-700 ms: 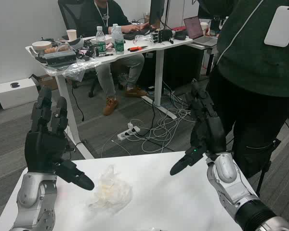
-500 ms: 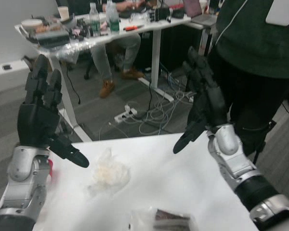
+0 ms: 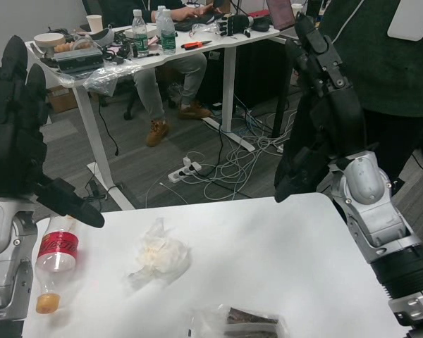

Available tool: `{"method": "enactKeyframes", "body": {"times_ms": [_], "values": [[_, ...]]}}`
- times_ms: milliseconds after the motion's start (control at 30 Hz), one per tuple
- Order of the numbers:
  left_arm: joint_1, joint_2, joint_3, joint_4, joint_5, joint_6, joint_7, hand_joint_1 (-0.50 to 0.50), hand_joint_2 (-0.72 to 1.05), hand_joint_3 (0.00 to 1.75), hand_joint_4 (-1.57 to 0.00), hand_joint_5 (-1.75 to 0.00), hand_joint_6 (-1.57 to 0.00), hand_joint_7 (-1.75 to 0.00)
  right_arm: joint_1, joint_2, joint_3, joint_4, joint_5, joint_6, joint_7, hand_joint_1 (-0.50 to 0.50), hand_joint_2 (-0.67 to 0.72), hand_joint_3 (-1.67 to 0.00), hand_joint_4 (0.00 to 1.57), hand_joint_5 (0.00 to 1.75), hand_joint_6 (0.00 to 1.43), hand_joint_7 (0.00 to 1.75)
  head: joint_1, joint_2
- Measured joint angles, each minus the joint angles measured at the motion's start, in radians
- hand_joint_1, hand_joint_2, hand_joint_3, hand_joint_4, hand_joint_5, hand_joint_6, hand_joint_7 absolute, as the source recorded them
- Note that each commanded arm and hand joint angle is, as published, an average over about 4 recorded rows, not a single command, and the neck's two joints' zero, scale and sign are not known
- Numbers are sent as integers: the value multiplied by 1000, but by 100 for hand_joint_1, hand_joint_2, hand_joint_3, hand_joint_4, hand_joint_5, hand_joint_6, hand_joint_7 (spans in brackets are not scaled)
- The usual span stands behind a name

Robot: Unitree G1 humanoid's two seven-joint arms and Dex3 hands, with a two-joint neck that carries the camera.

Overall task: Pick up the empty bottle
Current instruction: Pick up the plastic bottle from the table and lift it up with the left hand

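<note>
A clear plastic bottle [image 3: 53,262] with a red label lies on the white table [image 3: 282,274] at the left, partly behind my left forearm; its orange cap sits at its near end. My left hand [image 3: 21,148] is raised above it with fingers spread, holding nothing. High at the right, my right hand [image 3: 323,113] is also raised above the table's far edge, fingers extended and empty.
A crumpled white tissue [image 3: 157,257] lies mid-table. A clear bag with a dark packet [image 3: 236,324] lies at the near edge. A person in dark green [image 3: 388,63] stands close at the right. Behind is a cluttered desk [image 3: 141,49] with a seated person and floor cables.
My left hand has shifted, bringing the bottle into clear sight. Both hands now show higher and further apart in the picture.
</note>
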Motion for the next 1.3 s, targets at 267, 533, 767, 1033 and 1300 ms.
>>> {"method": "enactKeyframes", "body": {"times_ms": [267,533,767,1033,1300], "values": [[10,-1,3,-3,0,7,0,-50,-61,0,0,0,0,0,8,0,0,0,0,0,0,-33,53,0,0,0,0,0,154,-63],[77,-59,102,-83,114,174,11,-50,-55,0,0,0,0,0,20,0,1,26,4,-2,1,-33,53,0,0,0,0,0,406,-126],[112,-111,193,-109,275,307,22,-50,-55,0,0,0,0,0,21,1,5,94,20,-11,2,-33,53,0,0,0,0,0,572,-158],[113,-53,253,-104,308,316,-41,-50,-55,0,0,0,0,0,19,6,18,139,20,-18,2,-33,57,0,0,0,0,0,692,-182],[113,225,272,-109,402,391,-330,-50,-35,0,0,0,0,0,18,9,41,171,27,-19,2,-33,53,0,0,0,0,0,750,-194]]}}
